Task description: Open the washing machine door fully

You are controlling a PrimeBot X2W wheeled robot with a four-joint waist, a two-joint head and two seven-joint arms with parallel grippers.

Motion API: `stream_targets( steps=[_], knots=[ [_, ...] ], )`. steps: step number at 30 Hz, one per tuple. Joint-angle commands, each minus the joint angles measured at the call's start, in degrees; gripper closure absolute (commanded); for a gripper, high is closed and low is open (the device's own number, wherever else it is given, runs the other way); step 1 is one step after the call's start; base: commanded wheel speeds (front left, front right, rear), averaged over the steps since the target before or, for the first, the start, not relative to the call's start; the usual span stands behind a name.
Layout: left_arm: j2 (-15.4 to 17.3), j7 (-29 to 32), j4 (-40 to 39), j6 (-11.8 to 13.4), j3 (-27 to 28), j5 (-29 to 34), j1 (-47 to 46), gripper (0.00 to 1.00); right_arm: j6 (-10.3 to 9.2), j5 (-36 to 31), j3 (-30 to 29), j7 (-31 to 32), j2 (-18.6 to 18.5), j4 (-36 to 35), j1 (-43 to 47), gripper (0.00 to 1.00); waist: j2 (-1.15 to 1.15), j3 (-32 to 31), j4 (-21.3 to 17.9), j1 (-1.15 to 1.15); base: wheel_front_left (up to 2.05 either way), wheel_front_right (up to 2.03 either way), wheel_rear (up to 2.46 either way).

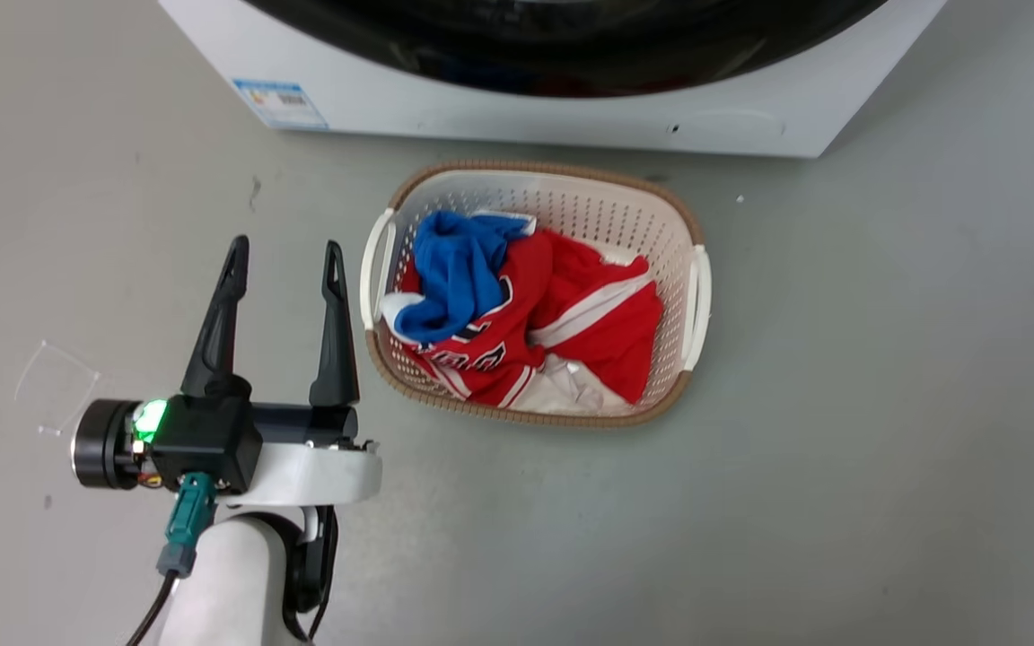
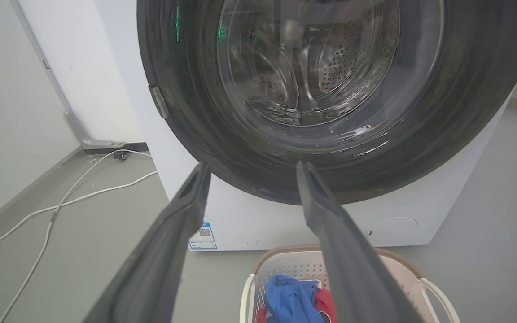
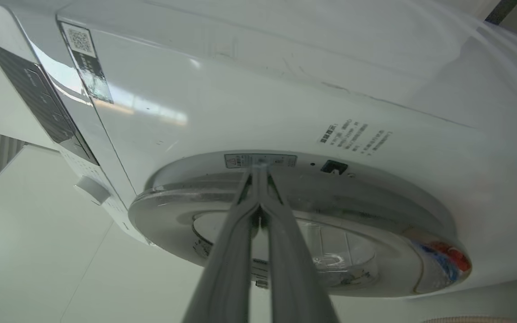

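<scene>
The white washing machine (image 1: 481, 99) stands at the top of the head view, with the lower edge of its glossy black door (image 1: 571, 54) showing. My left gripper (image 1: 285, 256) hovers open and empty over the floor, left of the basket. In the left wrist view the door (image 2: 442, 112) lies flat against the washing machine (image 2: 249, 215), with the open left gripper (image 2: 253, 165) pointing at its lower rim from a distance. In the right wrist view my right gripper (image 3: 258, 168) is shut, its tips at the seam between the door (image 3: 375, 215) rim and the washing machine (image 3: 240, 103) front.
A white laundry basket (image 1: 535, 168) with red, blue and white clothes (image 1: 526, 314) sits on the grey floor just in front of the machine. A white cable (image 2: 83, 193) trails across the floor to the machine's left, beside a wall. A dark control panel (image 3: 38, 103) tops the machine's front.
</scene>
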Motion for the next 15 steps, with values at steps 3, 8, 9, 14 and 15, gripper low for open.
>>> stream_targets(
  steps=[3,8,9,14,15],
  knots=[
    [-0.07,-0.15,-0.57,0.08,-0.20,0.07,-1.82,0.00,0.00,-1.42,2.11,1.68,-1.41,3.60,-6.30,1.00,0.00,3.49,1.33,-0.01,0.00,0.00,0.00],
    [-0.09,-0.16,-0.62,0.42,-0.86,-0.65,-3.10,0.00,0.01,-3.77,5.23,3.89,-2.61,7.89,-12.85,1.00,0.00,5.97,2.43,-0.01,0.00,0.00,0.00],
    [-0.10,-0.16,-0.65,0.51,-0.98,-0.69,-3.20,0.00,0.01,-4.30,5.81,4.30,-2.77,8.53,-14.04,1.00,0.00,6.40,2.61,-0.01,0.00,0.00,0.00],
    [-0.10,-0.16,-0.74,1.04,-1.60,-1.43,-4.16,0.00,0.00,-6.53,8.22,5.45,-2.69,11.07,-18.68,1.00,0.00,8.08,3.35,-0.01,0.00,0.00,0.00],
    [-0.11,-0.16,-0.72,1.06,-1.72,-1.58,-4.19,0.00,0.01,-7.10,8.66,5.65,-2.64,11.42,-19.36,1.00,0.00,8.33,3.47,-0.01,0.00,0.00,0.00]
  ],
)
